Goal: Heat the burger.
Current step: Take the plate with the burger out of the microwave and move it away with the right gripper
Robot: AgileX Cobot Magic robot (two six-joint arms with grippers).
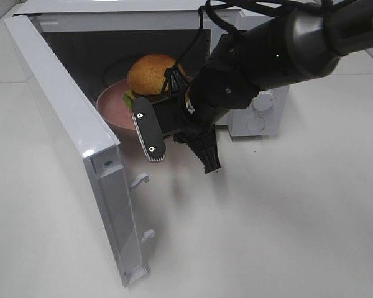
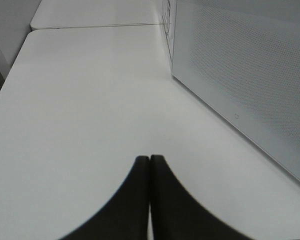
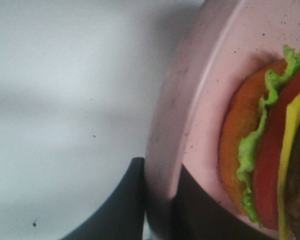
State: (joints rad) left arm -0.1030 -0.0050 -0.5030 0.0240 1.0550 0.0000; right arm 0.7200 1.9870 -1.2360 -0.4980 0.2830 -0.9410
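Right claw (image 3: 157, 200) pinching pink plate (image 3: 200, 100) rim, burger (image 1: 154, 74) aboard, microwave (image 1: 81, 133) open

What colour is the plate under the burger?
Pink, clearest in the right wrist view: plate, burger.

A white microwave (image 1: 261, 112) stands on the white table (image 1: 286, 211), door (image 1: 81, 143) open, apparently holding a pink plate (image 1: 115, 105).

The only lettering visible is a white fragment "Pi" on the dark forearm of the right arm (image 1: 336, 28), cut off by the frame edge, while a tiny mark on the microwave door (image 2: 236, 116) is too small to read.
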